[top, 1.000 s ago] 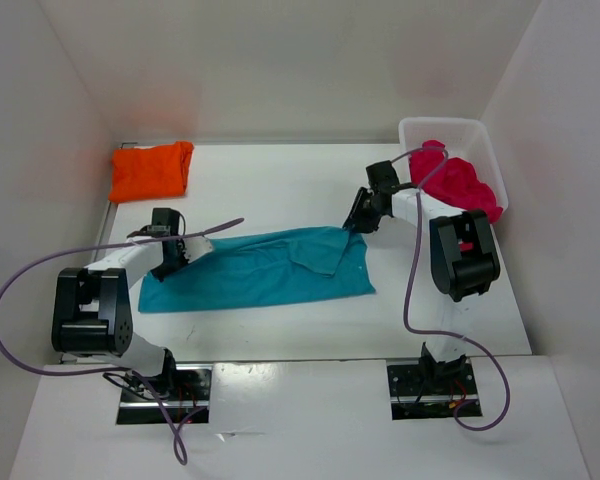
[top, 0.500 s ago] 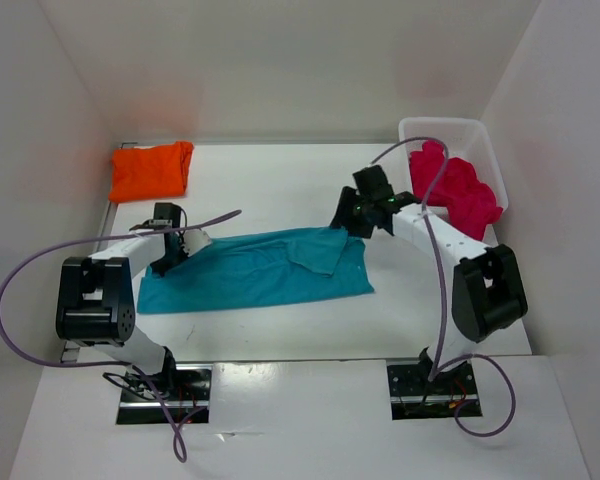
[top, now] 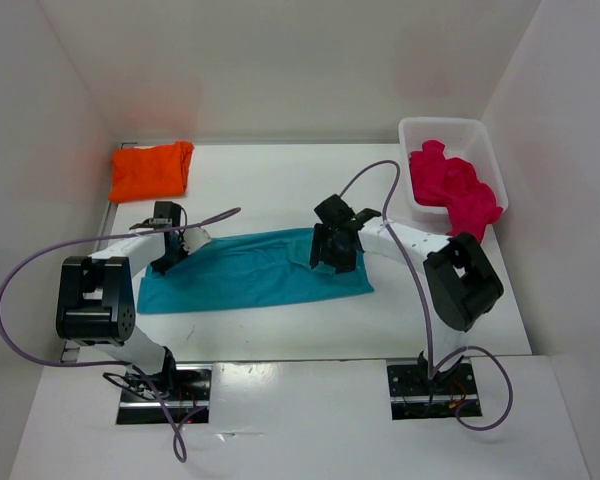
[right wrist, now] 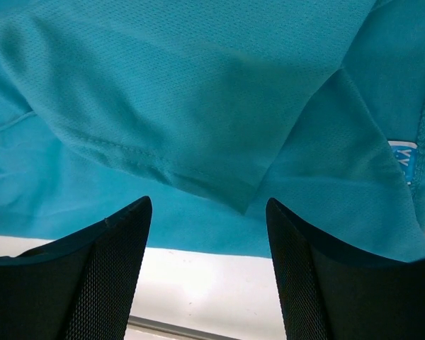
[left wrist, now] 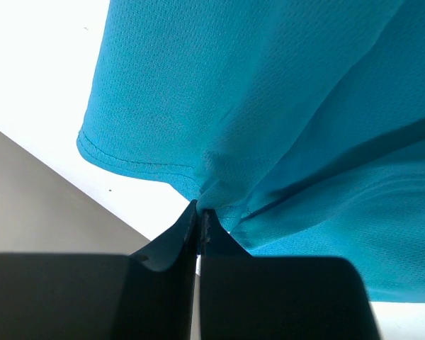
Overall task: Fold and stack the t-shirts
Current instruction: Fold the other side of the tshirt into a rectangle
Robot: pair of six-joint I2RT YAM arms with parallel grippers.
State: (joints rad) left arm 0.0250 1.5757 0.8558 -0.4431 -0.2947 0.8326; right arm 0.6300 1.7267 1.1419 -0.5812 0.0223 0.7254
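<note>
The teal shirt [top: 255, 270]: flat, one sleeve folded.
Your left gripper [left wrist: 199, 214] pinches its nine-o'clock edge; your right gripper [right wrist: 207, 209] hangs spread over three o'clock.

white plastic basket [top: 460, 132] at far right corner, white table [top: 280, 190]

The left arm [top: 120, 255] is reaching forward with its wrist bending downward, and the left gripper [left wrist: 198, 216] is pinching an edge of the teal t-shirt [left wrist: 269, 106], jaws pressed together. The right arm [top: 410, 238] is stretching leftward from its raised elbow, the right gripper [right wrist: 207, 207] pointing down, jaws standing wide apart, gripping nothing.
</note>
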